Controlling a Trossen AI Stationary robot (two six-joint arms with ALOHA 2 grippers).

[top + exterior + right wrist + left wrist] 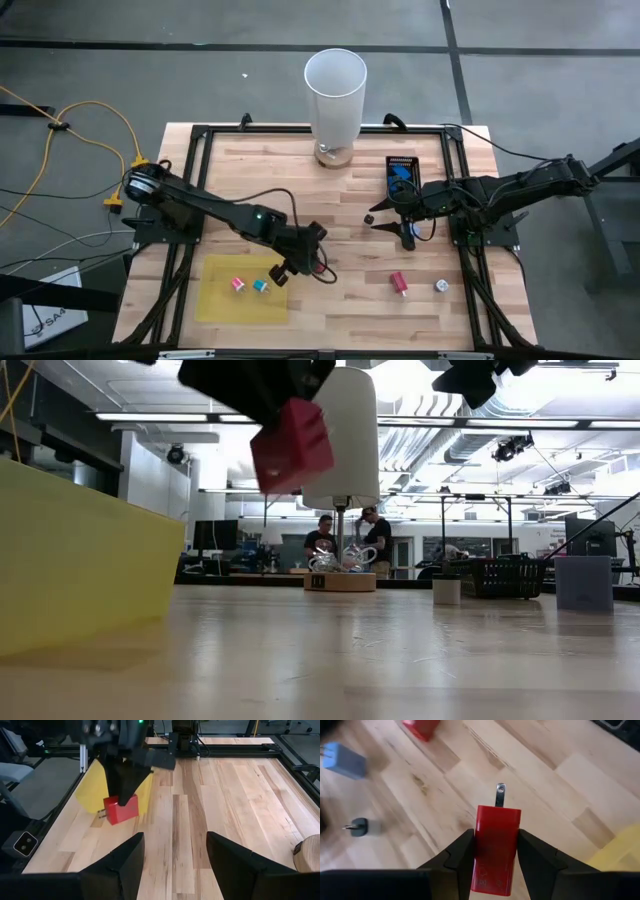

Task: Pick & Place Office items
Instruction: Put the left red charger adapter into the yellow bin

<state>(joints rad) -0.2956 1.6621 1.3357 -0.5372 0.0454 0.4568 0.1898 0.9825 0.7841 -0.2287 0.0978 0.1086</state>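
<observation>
The left gripper (495,865) clamps its jaws on the flanks of a red block (495,847), a glossy plug-like piece whose long axis runs out from the fingers, a metal prong at its far end. It hangs above the wood beside the yellow sheet (225,295), where two small plug-like pieces (250,285) lie, one pink and one blue. The right gripper (175,852) waits mid-table, jaws apart. A red piece (399,283) and a whitish, perhaps round, one (441,286) sit nearby.
</observation>
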